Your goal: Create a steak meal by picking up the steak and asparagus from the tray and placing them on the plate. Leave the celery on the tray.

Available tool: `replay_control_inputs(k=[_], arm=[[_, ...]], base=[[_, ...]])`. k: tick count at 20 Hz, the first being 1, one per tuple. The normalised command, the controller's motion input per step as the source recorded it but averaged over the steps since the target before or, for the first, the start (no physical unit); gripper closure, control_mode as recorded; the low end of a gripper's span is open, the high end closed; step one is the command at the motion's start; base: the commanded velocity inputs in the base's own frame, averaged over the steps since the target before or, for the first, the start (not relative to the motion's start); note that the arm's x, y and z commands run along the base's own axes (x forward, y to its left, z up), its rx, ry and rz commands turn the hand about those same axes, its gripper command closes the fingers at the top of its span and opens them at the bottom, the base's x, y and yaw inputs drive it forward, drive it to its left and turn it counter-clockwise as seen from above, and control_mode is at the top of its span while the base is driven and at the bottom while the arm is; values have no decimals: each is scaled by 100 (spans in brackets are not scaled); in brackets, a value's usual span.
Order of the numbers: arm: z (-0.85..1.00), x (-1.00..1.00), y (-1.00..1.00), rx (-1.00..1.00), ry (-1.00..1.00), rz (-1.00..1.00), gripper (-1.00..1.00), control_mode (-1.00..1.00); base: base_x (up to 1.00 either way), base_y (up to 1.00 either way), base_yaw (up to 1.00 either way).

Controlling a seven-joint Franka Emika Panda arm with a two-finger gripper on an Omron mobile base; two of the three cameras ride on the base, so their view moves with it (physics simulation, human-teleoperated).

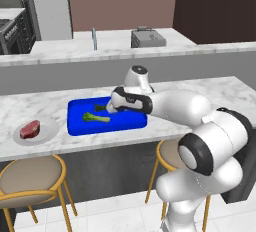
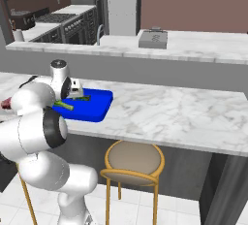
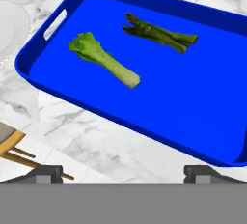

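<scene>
The steak (image 1: 30, 128) lies on the white plate (image 1: 47, 132) at the counter's left end. To its right the blue tray (image 1: 125, 122) holds the light green celery (image 1: 96, 118) and the dark asparagus (image 1: 100, 107). My gripper (image 1: 111, 107) hovers over the middle of the tray, just right of the asparagus. In the hand view the celery (image 3: 103, 59) and the asparagus (image 3: 161, 35) lie apart on the tray (image 3: 193, 97), and the plate (image 3: 9, 30) shows at the upper left. The gripper (image 3: 126, 172) is open, its fingertips (image 3: 46, 174) wide apart with nothing between them.
The tray sits on a marble island counter (image 1: 200, 88). Two stools (image 1: 30, 176) stand below its near edge. Behind, a second counter carries a faucet (image 1: 93, 38) and a grey toaster-like box (image 1: 148, 38).
</scene>
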Motion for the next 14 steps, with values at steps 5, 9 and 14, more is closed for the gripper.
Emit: replay_control_inputs(k=[5, 9, 14], arm=[[0, 41, -10, -6, 4, 5, -100, -100], [0, 44, -2, -8, 5, 5, -100, -100], [0, 37, 0, -6, 2, 9, -100, -100]], base=[[0, 0, 0], [0, 0, 0], [0, 0, 0]])
